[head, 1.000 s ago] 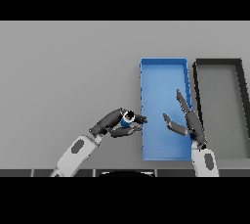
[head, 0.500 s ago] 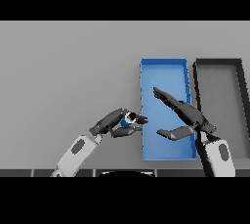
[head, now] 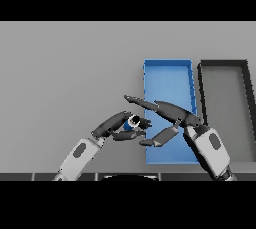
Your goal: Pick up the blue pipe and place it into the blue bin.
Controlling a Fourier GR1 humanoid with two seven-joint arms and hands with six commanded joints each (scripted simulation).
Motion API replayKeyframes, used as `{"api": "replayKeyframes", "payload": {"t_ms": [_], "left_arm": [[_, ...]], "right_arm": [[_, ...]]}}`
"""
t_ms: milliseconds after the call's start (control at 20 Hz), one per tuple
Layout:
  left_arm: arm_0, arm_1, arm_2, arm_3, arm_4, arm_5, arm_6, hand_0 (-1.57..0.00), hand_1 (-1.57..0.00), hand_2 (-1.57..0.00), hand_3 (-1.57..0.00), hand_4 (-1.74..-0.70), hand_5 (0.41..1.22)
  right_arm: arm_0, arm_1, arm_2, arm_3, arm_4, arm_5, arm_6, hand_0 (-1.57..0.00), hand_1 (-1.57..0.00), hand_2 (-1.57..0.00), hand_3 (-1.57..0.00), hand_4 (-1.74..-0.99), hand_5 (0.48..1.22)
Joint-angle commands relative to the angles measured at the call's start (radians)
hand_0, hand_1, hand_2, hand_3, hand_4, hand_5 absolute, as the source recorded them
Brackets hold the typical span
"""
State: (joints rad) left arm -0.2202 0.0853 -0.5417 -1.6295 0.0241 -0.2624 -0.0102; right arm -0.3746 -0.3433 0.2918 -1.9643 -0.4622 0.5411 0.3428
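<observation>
On the plain grey desk (head: 65, 73), the left hand (head: 116, 125) reaches in from the lower left, its dark fingers (head: 131, 133) curled round a short blue pipe with a pale open end (head: 132, 121). The pipe is held clear of the desk surface, just left of the long blue rectangular bin (head: 167, 75), not yet over it.

The right hand (head: 167, 113) comes in from the lower right and stretches leftward across the near part of the blue bin. Its fingers (head: 137, 99) are straight and spread, holding nothing, with the upper ones pointing past the bin's left wall to just above the pipe and the thumb below, close to the left hand's fingertips. Whether it touches the pipe cannot be told.

A dark grey rectangular bin (head: 225, 65) stands just beside the blue bin, on its right.
</observation>
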Motion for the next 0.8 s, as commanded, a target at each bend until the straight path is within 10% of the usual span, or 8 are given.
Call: {"api": "replayKeyframes", "payload": {"t_ms": [0, 450, 600, 750], "left_arm": [[0.000, -0.001, 0.008, 0.010, 0.003, -0.006, 0.000, -1.57, -1.57, -1.57, -1.49, -1.63, 1.221], [0.005, -0.022, 0.032, 0.025, -0.010, -0.043, 0.010, -1.57, -1.57, -1.57, -1.56, -1.52, 1.221], [-0.017, 0.006, 0.013, 0.017, -0.085, -0.031, 0.045, -1.57, -1.53, -1.57, -1.12, -1.63, 1.221], [-0.015, -0.014, 0.023, 0.007, -0.077, -0.022, 0.025, -1.57, -1.55, -1.57, -1.28, -1.68, 1.221]], "right_arm": [[-0.018, 0.006, 0.013, 0.008, 0.010, 0.015, -0.004, 0.00, 0.00, 0.00, 0.00, -1.270, 0.510], [-0.166, 0.136, 0.092, 0.140, 0.040, 0.029, 0.087, -0.02, -0.03, -0.05, -0.03, -1.236, 0.493], [-0.187, 0.164, 0.115, 0.169, 0.070, 0.050, 0.078, -0.47, -0.49, -0.49, -0.52, -1.365, 0.477], [-0.227, 0.186, 0.117, 0.189, 0.040, 0.036, 0.061, -1.01, -1.02, -1.02, -0.88, -1.527, 0.570]]}}
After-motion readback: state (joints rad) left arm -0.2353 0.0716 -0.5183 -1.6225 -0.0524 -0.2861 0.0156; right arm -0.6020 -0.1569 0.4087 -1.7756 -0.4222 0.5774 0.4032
